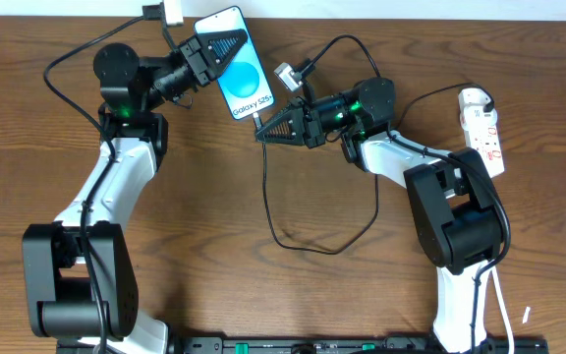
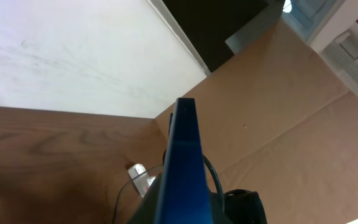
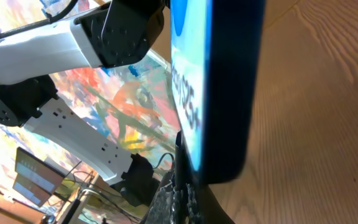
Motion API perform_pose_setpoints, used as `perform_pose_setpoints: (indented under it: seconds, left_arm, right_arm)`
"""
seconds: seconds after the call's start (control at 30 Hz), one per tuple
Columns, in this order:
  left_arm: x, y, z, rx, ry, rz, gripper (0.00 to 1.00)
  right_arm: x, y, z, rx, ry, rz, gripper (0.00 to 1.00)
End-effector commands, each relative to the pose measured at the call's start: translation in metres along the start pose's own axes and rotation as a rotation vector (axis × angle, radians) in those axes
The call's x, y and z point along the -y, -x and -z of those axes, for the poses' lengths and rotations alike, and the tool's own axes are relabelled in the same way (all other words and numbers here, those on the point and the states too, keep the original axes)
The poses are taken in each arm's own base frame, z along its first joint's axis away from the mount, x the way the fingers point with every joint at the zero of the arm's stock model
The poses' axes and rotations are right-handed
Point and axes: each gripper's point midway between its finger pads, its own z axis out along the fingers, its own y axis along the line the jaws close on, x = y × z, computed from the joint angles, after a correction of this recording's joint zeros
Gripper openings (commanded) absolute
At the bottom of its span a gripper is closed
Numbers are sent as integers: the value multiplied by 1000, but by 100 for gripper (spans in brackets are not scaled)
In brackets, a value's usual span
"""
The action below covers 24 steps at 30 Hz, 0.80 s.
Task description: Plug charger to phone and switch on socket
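My left gripper [image 1: 222, 47] is shut on the upper part of the phone [image 1: 244, 84], holding it tilted above the table with its blue "Galaxy" screen facing up. The left wrist view shows the phone [image 2: 182, 155] edge-on. My right gripper [image 1: 260, 130] is shut on the free end of the charger [image 1: 275, 231], right at the phone's lower end. From the right wrist, the phone's end [image 3: 222, 81] sits just above the shut fingers [image 3: 182, 193]. The plug and port are hidden. The socket [image 1: 481, 123] lies at the far right.
The charger's thin black cable loops over the wood table [image 1: 204, 246] in front of the right arm. A white block with a black plug [image 1: 170, 12] sits on the right side of the table. A brown cardboard sheet [image 2: 278, 112] stands beyond the table.
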Motion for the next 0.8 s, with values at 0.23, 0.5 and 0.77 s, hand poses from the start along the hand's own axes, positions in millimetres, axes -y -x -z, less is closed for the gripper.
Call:
perform_pose_setpoints:
  seconds: [0.23,0.5,0.77]
  left_arm:
    - [12,1,1,-12,-26,-14,8]
    - [13,-2,1,-25,-33,12,8]
    - [14,-4,1,-39,-41,11,8]
  right_arm:
    - [-8,13,3,24,-9,46,1]
    - [-8,13,3,24,-9,46,1]
    - [-8,13,3,24,-9,46,1]
